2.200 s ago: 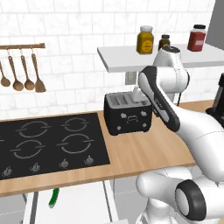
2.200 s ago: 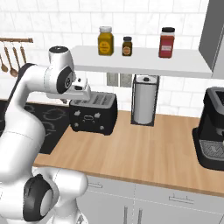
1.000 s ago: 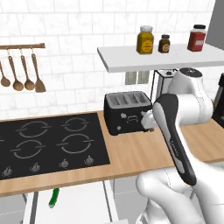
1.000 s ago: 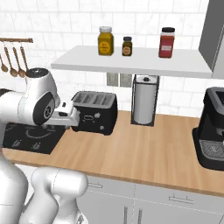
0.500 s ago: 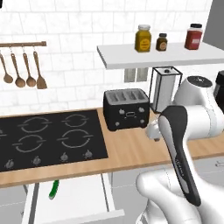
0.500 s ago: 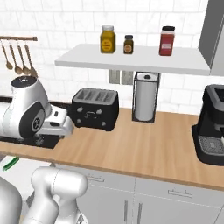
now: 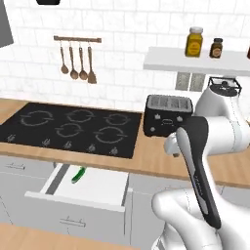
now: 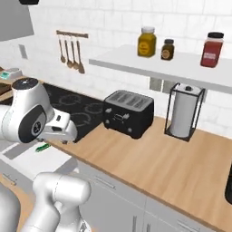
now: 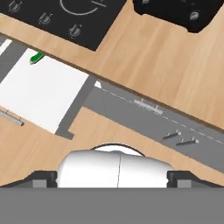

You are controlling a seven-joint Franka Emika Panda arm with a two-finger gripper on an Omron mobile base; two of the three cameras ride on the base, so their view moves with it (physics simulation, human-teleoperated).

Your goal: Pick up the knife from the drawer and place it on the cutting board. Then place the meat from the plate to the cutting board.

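- Wooden counter (image 7: 146, 158): runs left to right along the white tiled wall, with grey cabinet fronts below it.
- Black cooktop (image 7: 73, 129): set into the counter's left part, knobs along its near edge.
- Drawer (image 7: 93, 188): pulled out towards the room beneath the cooktop's near edge, pale floor open to view, flat front panel nearest.
- Wall shelf (image 8: 172, 65): white, above the counter's right part, carrying three jars.
- Black toaster (image 8: 128, 112): on the counter against the wall, just right of the cooktop.
- Paper towel holder (image 8: 183, 113): upright, right of the toaster.
- Utensil rail (image 7: 77, 58): on the wall above the cooktop, with spoons hanging from it.
- Gripper (image 9: 113, 175): jaws spread wide, holding nothing; the hand is raised in front of the counter's near edge, right of the drawer, well apart from the knife.
- Knife (image 7: 78, 174): green handle, lying inside the drawer at its far left, close to the counter edge.
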